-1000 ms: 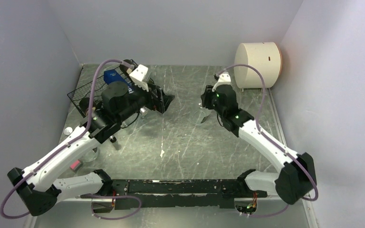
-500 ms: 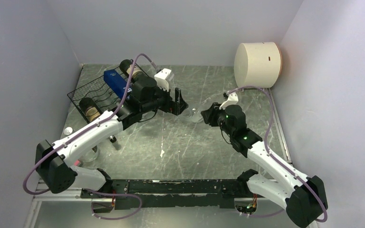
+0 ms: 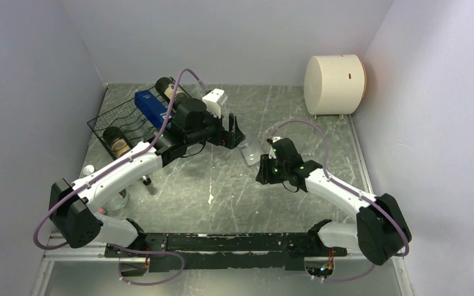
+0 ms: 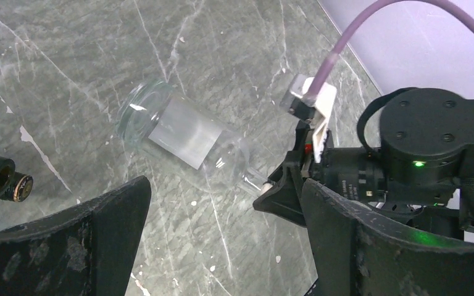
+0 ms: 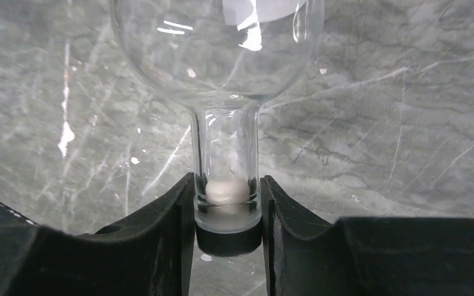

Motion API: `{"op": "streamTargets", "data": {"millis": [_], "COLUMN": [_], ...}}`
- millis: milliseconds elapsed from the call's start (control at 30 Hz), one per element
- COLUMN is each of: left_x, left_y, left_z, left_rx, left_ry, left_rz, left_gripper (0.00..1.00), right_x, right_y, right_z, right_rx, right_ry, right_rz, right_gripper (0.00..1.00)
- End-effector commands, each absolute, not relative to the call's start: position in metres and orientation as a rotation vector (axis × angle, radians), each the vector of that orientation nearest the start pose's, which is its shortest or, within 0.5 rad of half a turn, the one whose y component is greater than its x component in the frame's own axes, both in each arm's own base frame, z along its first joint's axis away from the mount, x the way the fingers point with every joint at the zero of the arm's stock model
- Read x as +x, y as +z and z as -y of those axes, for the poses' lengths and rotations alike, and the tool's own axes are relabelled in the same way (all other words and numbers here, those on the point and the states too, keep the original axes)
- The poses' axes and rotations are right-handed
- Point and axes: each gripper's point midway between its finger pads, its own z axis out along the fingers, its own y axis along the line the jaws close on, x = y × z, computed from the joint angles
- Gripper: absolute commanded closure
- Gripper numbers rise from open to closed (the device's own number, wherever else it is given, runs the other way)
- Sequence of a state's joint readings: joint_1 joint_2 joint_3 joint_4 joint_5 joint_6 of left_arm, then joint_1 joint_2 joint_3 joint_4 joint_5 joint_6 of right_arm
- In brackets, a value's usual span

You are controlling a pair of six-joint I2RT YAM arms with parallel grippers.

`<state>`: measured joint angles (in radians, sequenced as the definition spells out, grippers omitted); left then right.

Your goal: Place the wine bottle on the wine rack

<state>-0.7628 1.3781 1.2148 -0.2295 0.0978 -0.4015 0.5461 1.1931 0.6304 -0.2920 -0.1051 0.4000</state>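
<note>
Grey marbled table (image 3: 234, 179) carries wine rack (image 3: 108, 121) far-left, white drum (image 3: 333, 83) far-right

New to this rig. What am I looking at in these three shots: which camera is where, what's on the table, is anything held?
Two white robot arms are bolted at the near edge of a grey marbled table. The wide picture comes from a fixed camera above and behind them. The other two come from a camera on each wrist, looking past that arm's own black fingers.

At the far left stands the black wire wine rack, holding a blue item and two dark bottles. A white drum sits at the far right.

The right gripper is shut on the neck of a clear glass bottle, which lies on its side mid-table. I cannot tell whether it rests on the surface. The left gripper is open, holds nothing and faces that bottle.
</note>
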Motion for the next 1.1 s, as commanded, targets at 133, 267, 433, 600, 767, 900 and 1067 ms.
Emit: {"op": "streamTargets", "data": {"millis": [133, 267, 433, 600, 767, 900, 1067], "left_x": [0.295, 0.297, 0.3, 0.301, 0.301, 0.302, 0.302], "left_y": [0.281, 0.282, 0.284, 0.286, 0.285, 0.284, 0.285], "left_z": [0.314, 0.311, 0.305, 0.302, 0.302, 0.301, 0.299], "left_rx": [0.406, 0.408, 0.427, 0.433, 0.439, 0.443, 0.441], "left_ry": [-0.814, -0.791, -0.738, -0.726, -0.72, -0.709, -0.701], "left_rz": [-1.967, -1.965, -1.946, -1.932, -1.933, -1.934, -1.933], "left_gripper": [0.04, 0.04, 0.03, 0.03, 0.03, 0.03, 0.03], "right_x": [0.239, 0.244, 0.253, 0.26, 0.268, 0.276, 0.281], "right_y": [0.057, 0.05, 0.049, 0.046, 0.041, 0.036, 0.028], "right_z": [-0.187, -0.186, -0.188, -0.196, -0.203, -0.208, -0.208], "right_rx": [-0.313, -0.327, -0.348, -0.365, -0.357, -0.358, -0.34], "right_ry": [0.464, 0.414, 0.383, 0.399, 0.411, 0.405, 0.358], "right_rz": [-2.557, -2.583, -2.58, -2.583, -2.586, -2.583, -2.591], "right_gripper": [0.89, 0.73, 0.61, 0.5, 0.47, 0.46, 0.46]}}
